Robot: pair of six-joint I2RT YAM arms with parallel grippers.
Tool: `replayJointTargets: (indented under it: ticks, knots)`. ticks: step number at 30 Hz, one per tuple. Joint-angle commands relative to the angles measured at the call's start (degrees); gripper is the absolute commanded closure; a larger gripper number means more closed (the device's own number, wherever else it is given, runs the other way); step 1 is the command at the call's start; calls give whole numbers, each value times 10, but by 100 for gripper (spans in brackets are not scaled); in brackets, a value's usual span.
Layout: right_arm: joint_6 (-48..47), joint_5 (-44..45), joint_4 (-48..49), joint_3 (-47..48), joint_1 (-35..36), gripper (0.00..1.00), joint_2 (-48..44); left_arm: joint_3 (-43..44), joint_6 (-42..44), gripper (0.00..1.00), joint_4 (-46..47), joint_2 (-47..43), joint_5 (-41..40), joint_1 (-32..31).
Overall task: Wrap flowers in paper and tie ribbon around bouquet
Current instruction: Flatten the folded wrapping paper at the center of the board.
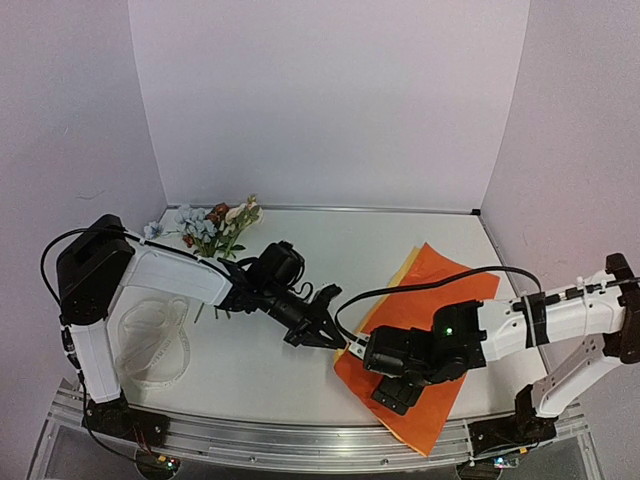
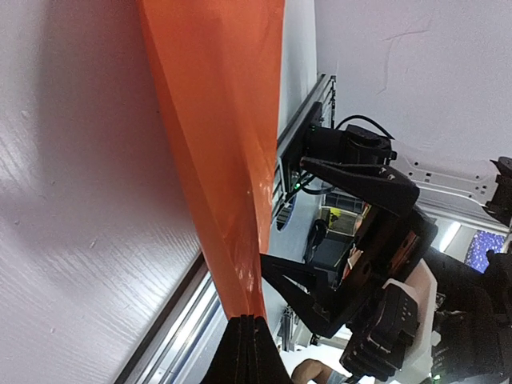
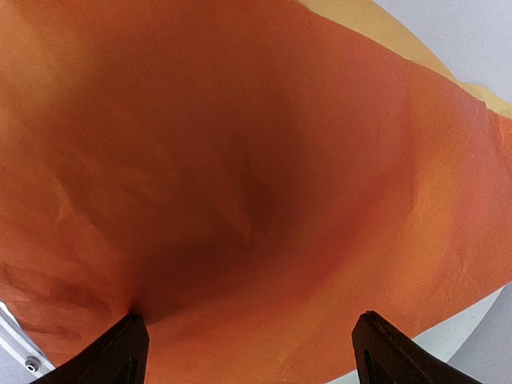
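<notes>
The left gripper is seen shut, its two black fingers pressed together on an edge of the paper. In the left wrist view the orange sheet is pinched at the fingertips and runs away from them as a taut, creased fold. From above, this pinch is placed at the sheet's left edge, near the middle of the table. The left arm is stretched low across the surface from its base at the near left.

The right gripper is held with its jaws spread wide and nothing between them. It is poised over the orange sheet, which fills its wrist view; whether the fingertips touch the paper cannot be told. In the left wrist view the same gripper is seen close to the pinched edge, jaws apart.

The paper is laid on the right side of the table, set at an angle, with its near corner reaching over the front rail. A pale yellow sheet is shown beneath it along the left edge.

The flowers are laid at the far left of the table, near the back wall, well apart from the paper. The ribbon is seen in loose loops beside the left arm's base.
</notes>
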Motion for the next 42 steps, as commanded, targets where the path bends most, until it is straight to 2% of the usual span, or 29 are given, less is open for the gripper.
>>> replayJointTargets:
  ticks: [1,7,11,13,15,18,20,23,26,35,42]
  knots:
    - [9,59,41,-22,26,9,-59,-2,-28,100,55,-30,42,1]
    - [5,101,33,-37,16,2,-100,14,-7,100,24,-24,56,35]
    - [53,53,3,-30,-53,2,-129,79,69,100,-83,-53,12,68]
    - [49,22,8,-17,-68,2,-139,95,82,100,-104,-65,2,71]
    - [28,4,7,14,-70,2,-133,87,63,100,-78,-74,15,69]
    - [-20,2,-2,58,-70,2,-121,47,-32,100,34,-97,43,57]
    - [-38,3,-9,81,-71,2,-114,29,-78,100,76,-111,31,49]
    - [-44,-5,-7,111,-71,2,-104,-13,-192,100,182,-121,8,46]
    - [-32,-26,8,133,-71,2,-92,-39,-248,100,258,-114,-7,44]
    - [-27,-86,11,177,-72,2,-88,-41,-263,100,279,-101,-3,35]
    - [-6,-124,-33,230,-72,2,-87,-34,-260,100,281,-84,4,33]
